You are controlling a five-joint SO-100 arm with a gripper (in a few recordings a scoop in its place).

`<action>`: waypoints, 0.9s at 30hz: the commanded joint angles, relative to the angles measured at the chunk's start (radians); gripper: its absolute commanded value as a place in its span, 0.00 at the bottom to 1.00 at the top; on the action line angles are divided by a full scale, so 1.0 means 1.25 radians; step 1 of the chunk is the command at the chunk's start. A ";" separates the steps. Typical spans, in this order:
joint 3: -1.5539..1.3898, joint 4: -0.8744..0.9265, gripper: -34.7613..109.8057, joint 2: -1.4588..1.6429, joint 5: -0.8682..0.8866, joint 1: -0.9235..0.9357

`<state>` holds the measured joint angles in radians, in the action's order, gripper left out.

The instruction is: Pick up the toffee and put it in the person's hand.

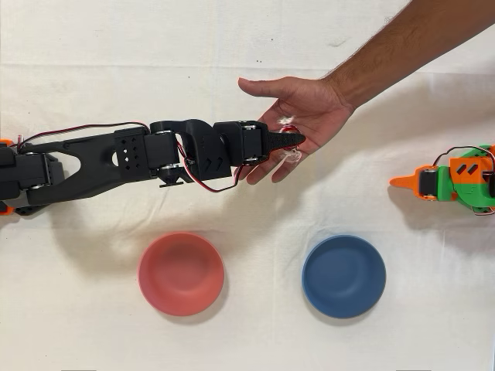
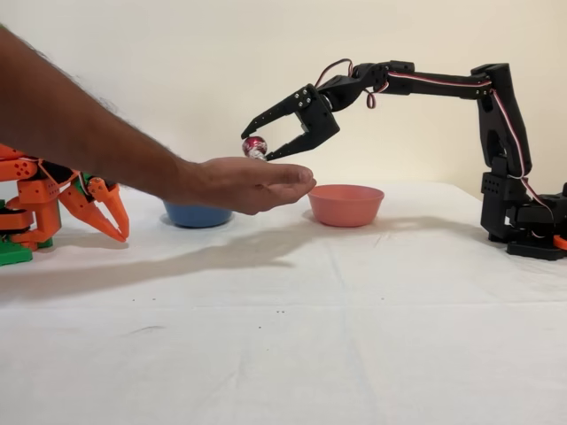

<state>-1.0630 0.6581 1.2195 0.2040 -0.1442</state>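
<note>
The toffee (image 2: 254, 146), small and dark red with clear twisted ends, sits between the fingertips of my black gripper (image 2: 256, 147), which is opening to let it go. It hangs right at the palm of the person's hand (image 2: 248, 183), touching or nearly touching it. In the overhead view the gripper (image 1: 294, 139) lies over the open palm of the hand (image 1: 313, 108), whose forearm comes in from the top right. The toffee (image 1: 289, 132) shows at the gripper's tip, with its clear wrapper ends spread over the fingers.
A red bowl (image 1: 181, 273) and a blue bowl (image 1: 343, 276) stand on the white cloth nearer the front edge in the overhead view. The idle orange arm (image 1: 452, 179) rests at the right edge there.
</note>
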 commanded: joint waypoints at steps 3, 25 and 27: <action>0.049 -0.016 0.37 0.048 0.011 -0.011; -0.191 0.044 0.36 0.265 -0.004 -0.018; -0.248 0.054 0.35 0.318 -0.001 -0.015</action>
<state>-1.3008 0.7041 1.4051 0.1948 -0.1488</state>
